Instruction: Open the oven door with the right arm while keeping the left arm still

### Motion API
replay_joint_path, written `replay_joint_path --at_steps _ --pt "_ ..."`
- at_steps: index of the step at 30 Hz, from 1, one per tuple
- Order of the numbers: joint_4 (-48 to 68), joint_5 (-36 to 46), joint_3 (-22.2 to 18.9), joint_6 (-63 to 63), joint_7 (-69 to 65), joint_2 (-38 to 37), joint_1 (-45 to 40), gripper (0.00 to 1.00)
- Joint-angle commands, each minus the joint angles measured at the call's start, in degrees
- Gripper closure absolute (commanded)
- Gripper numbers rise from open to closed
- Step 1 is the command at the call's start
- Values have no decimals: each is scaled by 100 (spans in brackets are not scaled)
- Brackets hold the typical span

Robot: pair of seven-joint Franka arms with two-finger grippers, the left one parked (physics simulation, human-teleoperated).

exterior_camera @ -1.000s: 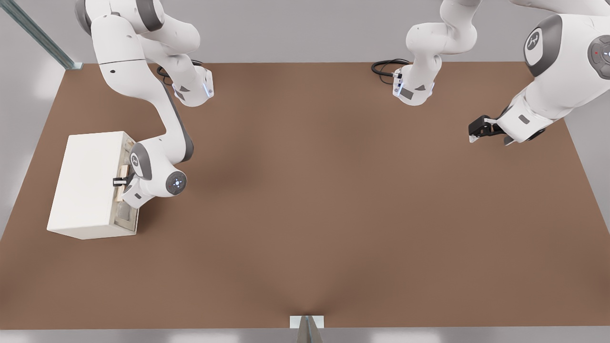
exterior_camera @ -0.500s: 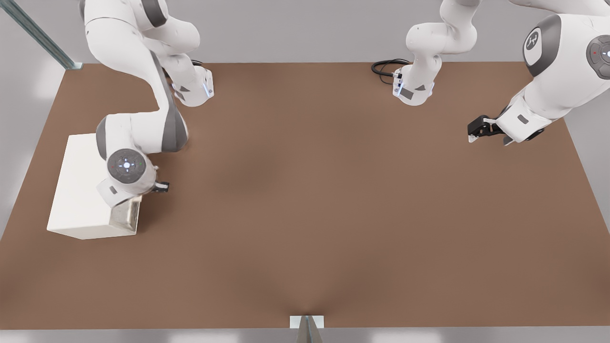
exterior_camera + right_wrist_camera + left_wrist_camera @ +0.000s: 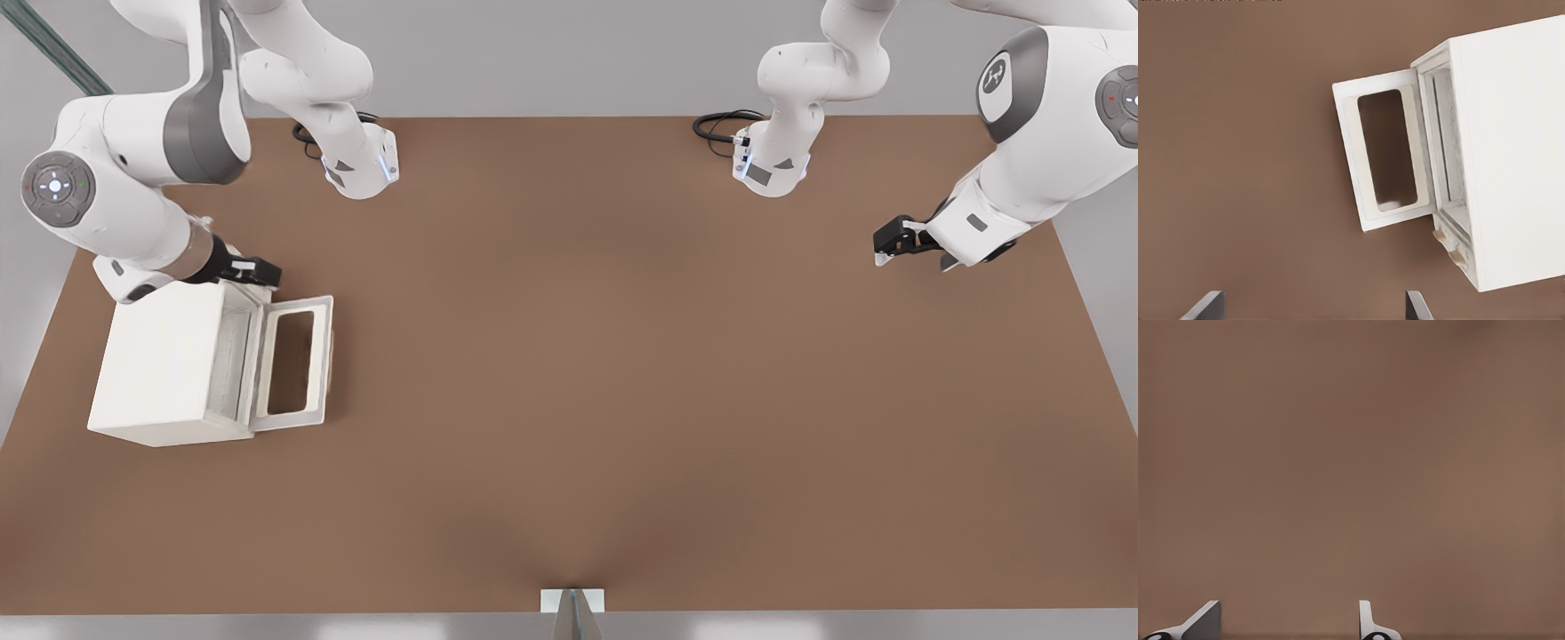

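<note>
Oven door lies swung fully down and flat out from the oven, on the brown table at the front view's left, its see-through window showing the tabletop beneath. One oven and one door are present, and four white arms. The right arm reaches in from the far left side, and its black gripper hovers just above the far corner of the oven's open front, touching neither door nor box. In the right wrist view the two grey fingertips stand wide apart with nothing between them, so the jaws are spread and empty; the front view shows the gripper only as a dark block and cannot confirm this. That wrist view also looks down on the door's cream inner frame, the pale grey inside of the oven, and two small tan knobs on the oven's front edge, which the front view does not reveal.
</note>
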Motion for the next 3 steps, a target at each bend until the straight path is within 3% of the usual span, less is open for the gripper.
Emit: replay_joint_path --at_steps 1,3 --pt "-3 9 -1 50 -1088 -8 200 0" --pt "-3 9 -1 59 -1088 -8 200 0"
